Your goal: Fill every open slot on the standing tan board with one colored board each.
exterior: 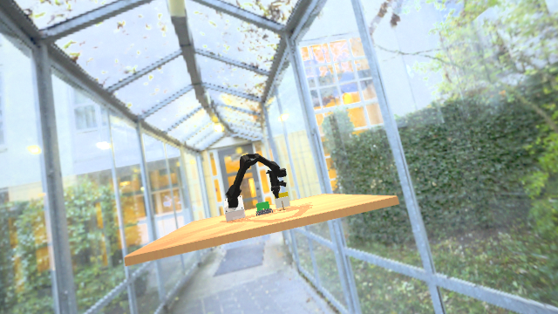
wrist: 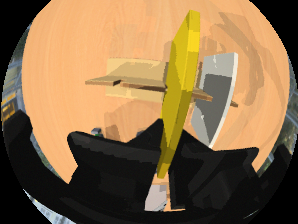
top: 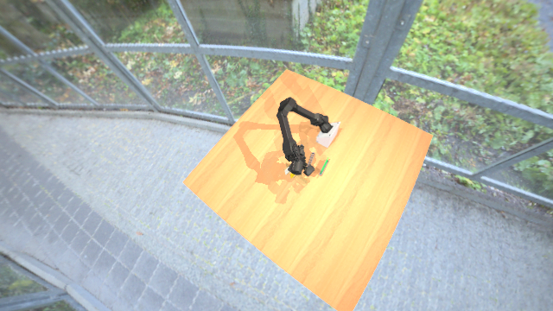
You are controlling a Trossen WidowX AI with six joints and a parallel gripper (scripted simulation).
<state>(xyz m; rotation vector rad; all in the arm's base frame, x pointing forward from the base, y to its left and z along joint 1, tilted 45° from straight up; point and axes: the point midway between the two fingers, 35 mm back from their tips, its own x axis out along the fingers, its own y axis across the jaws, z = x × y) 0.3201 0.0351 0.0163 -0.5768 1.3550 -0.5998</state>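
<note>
My gripper (wrist: 164,123) (exterior: 276,194) points down and is shut on the yellow board (wrist: 180,75) (exterior: 283,194) (top: 292,175). The yellow board is upright and crosswise to the tan board (wrist: 102,80), between its visible open slot on the left and the white board. Its lower edge is hidden, so I cannot tell how deep it sits. The white board (wrist: 215,62) (exterior: 279,203) stands crosswise on the tan board, right of the yellow one in the wrist view. The green board (top: 324,167) (exterior: 262,206) stands upright in a dark holder (exterior: 264,212).
A grey ribbed holder (top: 311,158) lies between the gripper and the green board. The arm's white base (top: 327,138) (exterior: 235,213) stands beyond the holders. Pale pieces at the tan board's foot (wrist: 135,67) lie along both of its sides.
</note>
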